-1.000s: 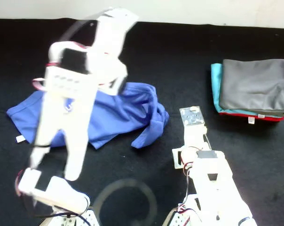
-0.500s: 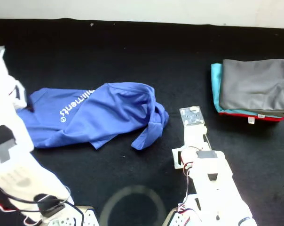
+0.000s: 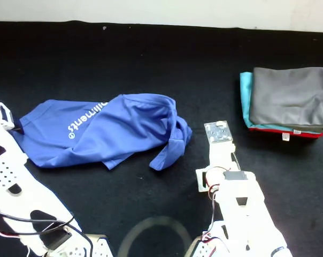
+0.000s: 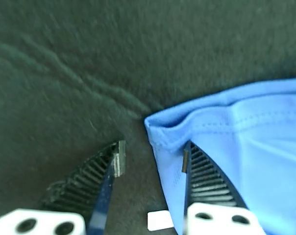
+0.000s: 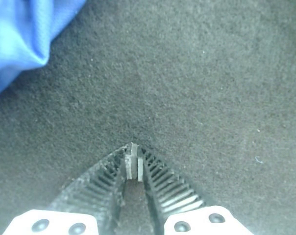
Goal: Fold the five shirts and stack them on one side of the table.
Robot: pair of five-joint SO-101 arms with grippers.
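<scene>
A crumpled blue shirt [image 3: 105, 131] lies on the black table [image 3: 151, 59], left of centre. My left gripper [image 4: 152, 157] is open at the shirt's left corner [image 4: 162, 128], one finger over the blue cloth, the other over bare table. In the high view the left arm [image 3: 6, 176] stands at the left edge, by that corner. My right gripper [image 5: 133, 157] is shut over bare black cloth, with a fold of the blue shirt [image 5: 20, 34] off to one side. The right arm [image 3: 231, 187] rests low at the front, right of the shirt.
A stack of folded shirts [image 3: 290, 101], grey on top of teal and red, sits at the right edge of the table. A white tag [image 4: 160, 221] shows on the blue shirt near my left gripper. A white wall runs along the table's far edge.
The left arm swung down from above the shirt to the left edge, ending at the shirt's left corner. The shirt's left part now lies uncovered. The right arm kept still.
</scene>
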